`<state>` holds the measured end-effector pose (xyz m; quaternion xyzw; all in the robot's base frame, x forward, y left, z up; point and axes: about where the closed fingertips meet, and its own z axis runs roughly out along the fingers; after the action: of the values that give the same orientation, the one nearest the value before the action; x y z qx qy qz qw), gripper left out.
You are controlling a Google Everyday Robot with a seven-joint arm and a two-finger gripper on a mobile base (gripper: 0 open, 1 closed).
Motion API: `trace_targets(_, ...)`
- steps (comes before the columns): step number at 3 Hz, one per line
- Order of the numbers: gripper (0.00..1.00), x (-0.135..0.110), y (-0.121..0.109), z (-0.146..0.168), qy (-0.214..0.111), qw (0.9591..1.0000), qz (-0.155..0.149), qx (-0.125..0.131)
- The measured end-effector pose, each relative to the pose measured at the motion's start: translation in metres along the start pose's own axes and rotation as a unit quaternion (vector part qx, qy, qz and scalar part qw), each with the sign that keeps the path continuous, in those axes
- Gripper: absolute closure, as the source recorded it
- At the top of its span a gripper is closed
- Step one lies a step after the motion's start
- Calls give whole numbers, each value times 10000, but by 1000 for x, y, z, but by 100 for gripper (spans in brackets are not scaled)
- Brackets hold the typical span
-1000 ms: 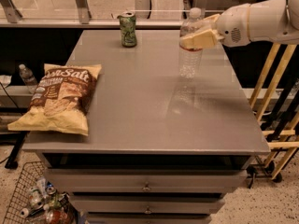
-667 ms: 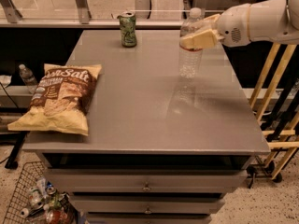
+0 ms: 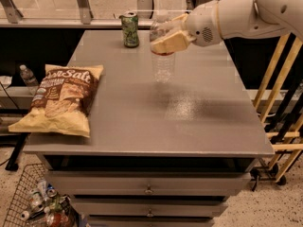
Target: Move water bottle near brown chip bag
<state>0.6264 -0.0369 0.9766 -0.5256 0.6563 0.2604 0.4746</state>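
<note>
Vertically: water bottle [image 3: 163, 69], cap up; gripper [image 3: 164, 40] clamps upper half.

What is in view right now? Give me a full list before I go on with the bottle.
water bottle: one, clear, upright at the table's rear middle
brown chip bag: one, brown with tan edges, flat on the table's front left
drink can: one, green, upright at the rear edge, left of the water bottle
table: one, grey, drawers beneath
small bottle: one, clear, off the table at left
wire basket: one, dark, on the floor at lower left, holding litter
wooden frame: one, yellow, right of the table
gripper: one, tan, shut on the water bottle's upper part
arm: one, white, reaching in from upper right
</note>
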Motion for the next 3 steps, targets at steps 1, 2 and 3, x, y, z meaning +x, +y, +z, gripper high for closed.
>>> trace_targets(1,100,-22,29,26,-172,9987,-182,-437)
trace_targets(2,100,-31,52,48,-366,9955,-133,-861)
trace_targets(3,100,-36,76,65,-528,9906,24,-1262)
